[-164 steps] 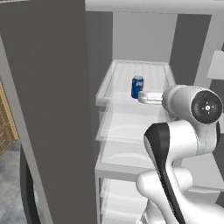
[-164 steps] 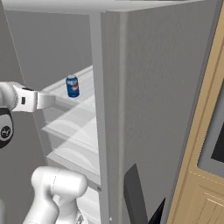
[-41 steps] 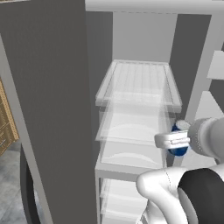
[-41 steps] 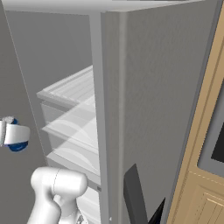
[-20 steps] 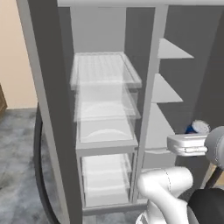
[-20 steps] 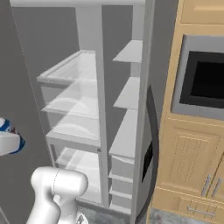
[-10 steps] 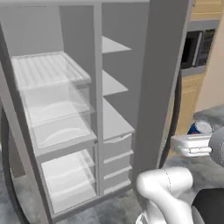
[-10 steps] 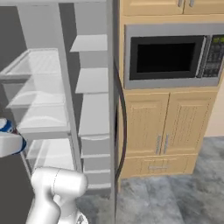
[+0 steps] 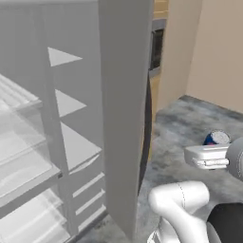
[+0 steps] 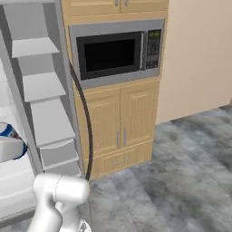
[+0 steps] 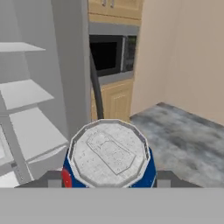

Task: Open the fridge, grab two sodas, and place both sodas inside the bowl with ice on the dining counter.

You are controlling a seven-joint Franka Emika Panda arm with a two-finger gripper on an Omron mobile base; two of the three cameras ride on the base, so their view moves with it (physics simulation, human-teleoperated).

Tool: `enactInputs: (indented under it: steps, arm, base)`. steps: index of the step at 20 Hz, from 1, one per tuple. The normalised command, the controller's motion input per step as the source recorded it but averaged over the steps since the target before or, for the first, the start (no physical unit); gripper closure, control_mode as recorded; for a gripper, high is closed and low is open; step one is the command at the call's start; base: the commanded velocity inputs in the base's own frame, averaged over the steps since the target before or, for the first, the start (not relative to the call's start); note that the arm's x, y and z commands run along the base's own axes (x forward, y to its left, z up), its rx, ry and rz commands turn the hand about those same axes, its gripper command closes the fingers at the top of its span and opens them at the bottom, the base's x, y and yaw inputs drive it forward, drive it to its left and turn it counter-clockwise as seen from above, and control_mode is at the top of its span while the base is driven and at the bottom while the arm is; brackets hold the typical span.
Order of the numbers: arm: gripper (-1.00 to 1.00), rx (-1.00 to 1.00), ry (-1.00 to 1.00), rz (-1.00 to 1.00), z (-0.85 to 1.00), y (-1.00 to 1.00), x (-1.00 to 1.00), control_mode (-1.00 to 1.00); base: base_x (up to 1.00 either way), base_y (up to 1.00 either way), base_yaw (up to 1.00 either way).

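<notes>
A blue soda can (image 11: 108,153) with a silver top sits between my dark fingertips (image 11: 53,178), and my gripper (image 11: 108,180) is shut on it. In the left base view the soda can (image 9: 216,138) pokes up behind the white gripper (image 9: 209,155) at the right edge. In the right base view the can (image 10: 9,132) and gripper (image 10: 8,147) are at the left edge. The grey fridge (image 9: 121,104) stands open on the left, with white shelves (image 9: 28,161) inside and door shelves (image 10: 45,90). The bowl, the dining counter and the other soda are out of view.
A built-in microwave (image 10: 115,52) sits in light wood cabinets (image 10: 120,127) right of the fridge. The fridge's curved black handle (image 10: 86,127) stands in front of them. A beige wall (image 10: 199,59) and grey stone floor (image 10: 181,172) lie further right.
The whole picture has swung right as the base turns away from the fridge. The fridge slides left and the microwave, wall and floor come into view. The can stays in the gripper.
</notes>
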Motion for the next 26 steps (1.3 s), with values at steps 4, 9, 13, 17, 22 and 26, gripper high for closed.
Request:
enactInputs:
  steps: [4,9,13,17,22,26]
  arm:
    - [1.00,0.00,0.00,0.00,0.00,0.00,0.00,1.00]
    - [1.00,0.00,0.00,0.00,0.00,0.00,0.00,1.00]
    - [1.00,0.00,0.00,0.00,0.00,0.00,0.00,1.00]
    - [1.00,0.00,0.00,0.00,0.00,0.00,0.00,1.00]
    - [1.00,0.00,0.00,0.00,0.00,0.00,0.00,1.00]
    - [1.00,0.00,0.00,0.00,0.00,0.00,0.00,1.00]
  base:
    - [0.01,-0.15,-0.59]
    - [0.14,-0.13,-0.63]
    - [0.13,-0.23,-0.66]
    - [0.17,-0.24,-0.66]
    - [0.44,-0.15,-0.58]
    - [0.92,-0.20,-0.40]
